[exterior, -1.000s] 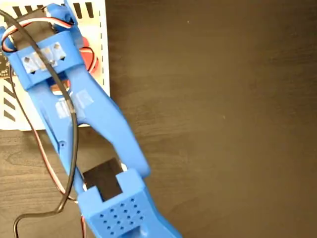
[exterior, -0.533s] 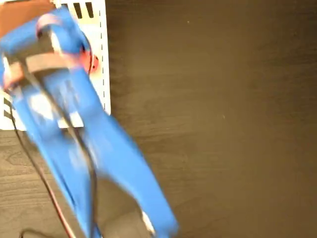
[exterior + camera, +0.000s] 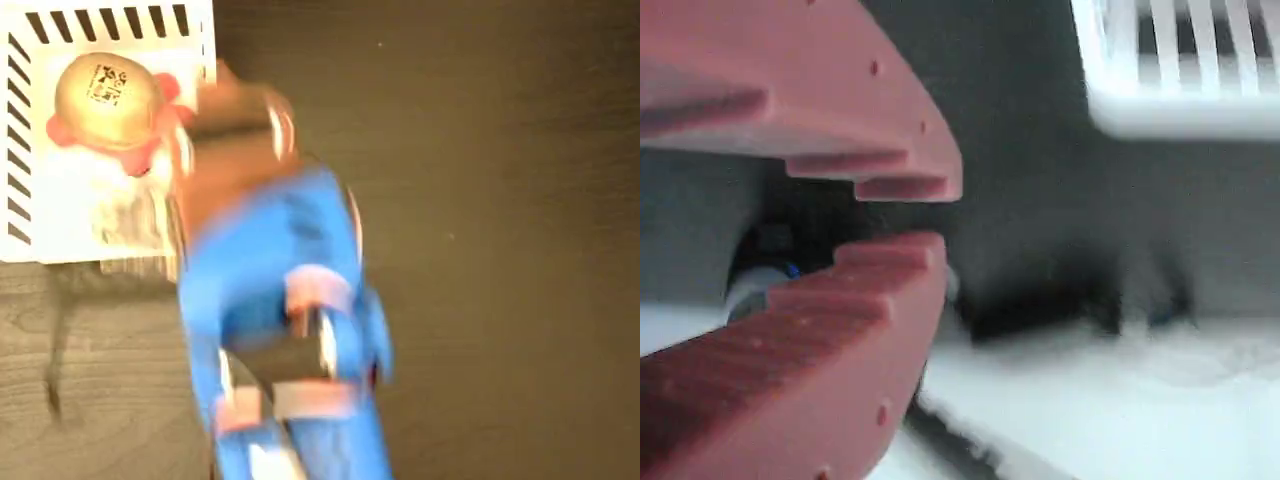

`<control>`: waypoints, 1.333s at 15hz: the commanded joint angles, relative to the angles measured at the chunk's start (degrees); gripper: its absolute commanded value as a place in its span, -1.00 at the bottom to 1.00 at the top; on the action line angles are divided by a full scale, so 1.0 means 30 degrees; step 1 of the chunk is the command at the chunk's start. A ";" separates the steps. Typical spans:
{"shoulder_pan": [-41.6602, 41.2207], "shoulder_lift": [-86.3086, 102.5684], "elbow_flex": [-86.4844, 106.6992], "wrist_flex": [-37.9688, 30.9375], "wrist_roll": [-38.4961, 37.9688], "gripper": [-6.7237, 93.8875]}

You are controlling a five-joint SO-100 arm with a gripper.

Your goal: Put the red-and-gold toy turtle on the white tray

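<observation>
In the fixed view, the red-and-gold toy turtle (image 3: 108,102) is sitting on the white tray (image 3: 60,215) at the upper left, its gold shell with the black mark facing up and its red-pink feet poking out around the dome. The tray is lying on the dark bench (image 3: 480,240), with black stripes showing along its top and left edges. The blue arm (image 3: 285,330) is crossing the middle of this view as a heavy blur, reaching from the bottom edge up toward the tray's right side; its brownish upper end is smeared just to the right of the turtle — apart from it, not touching, as far as the blur allows. In the wrist view, the end effector (image 3: 902,219) is filling the left half, its two reddish toothed fingers (image 3: 830,100) standing a little apart with only a narrow gap between the tips and nothing between them. The turtle is not appearing here; a white slatted object (image 3: 1180,70) is showing at the upper right, out of focus.
</observation>
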 commanded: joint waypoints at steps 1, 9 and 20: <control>-0.0088 0.7441 0.5508 0.1260 0.0381 -0.86; 0.0645 1.4824 1.1367 0.7500 0.0996 -0.86; 0.0996 1.4824 1.2246 0.7822 0.0820 -0.86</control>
